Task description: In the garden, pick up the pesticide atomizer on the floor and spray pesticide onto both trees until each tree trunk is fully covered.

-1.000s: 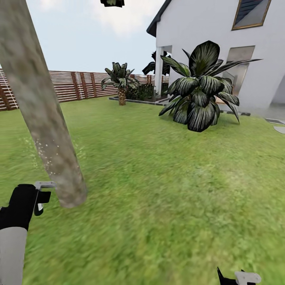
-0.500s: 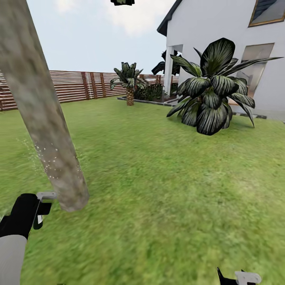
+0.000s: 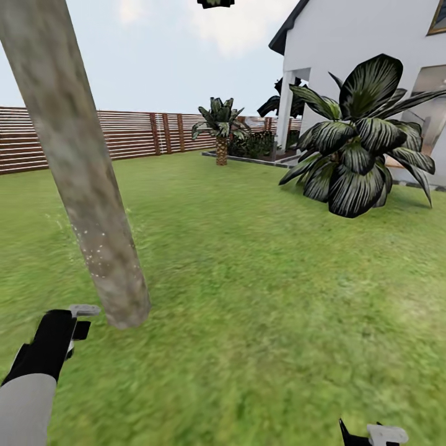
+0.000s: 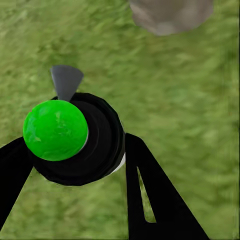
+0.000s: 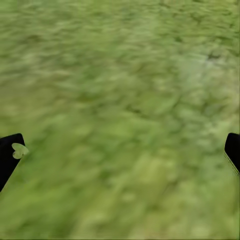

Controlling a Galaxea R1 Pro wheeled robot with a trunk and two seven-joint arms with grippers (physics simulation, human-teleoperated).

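A thick grey-beige tree trunk (image 3: 80,167) leans up from the lawn (image 3: 260,297) at the left of the head view. Fine white specks of pesticide (image 3: 93,253) dot its lower part. Its base (image 4: 170,15) also appears in the left wrist view. My left gripper (image 3: 46,350) is shut on the pesticide atomizer (image 3: 83,310), whose grey nozzle sits just beside the trunk's foot. In the left wrist view the atomizer (image 4: 75,137) has a green ball top in a black ring, with black fingers (image 4: 150,200) on either side. My right gripper (image 3: 370,433) hangs open and empty over grass (image 5: 120,120).
A large striped broad-leaved plant (image 3: 356,155) stands at the right in front of the white house (image 3: 365,43). A smaller one (image 3: 221,127) grows by a planted bed farther back. The brown slat fence (image 3: 136,133) closes off the lawn behind.
The camera has turned left, so the whole scene has slid to the right in the picture. My left gripper still holds the atomizer beside the trunk's base.
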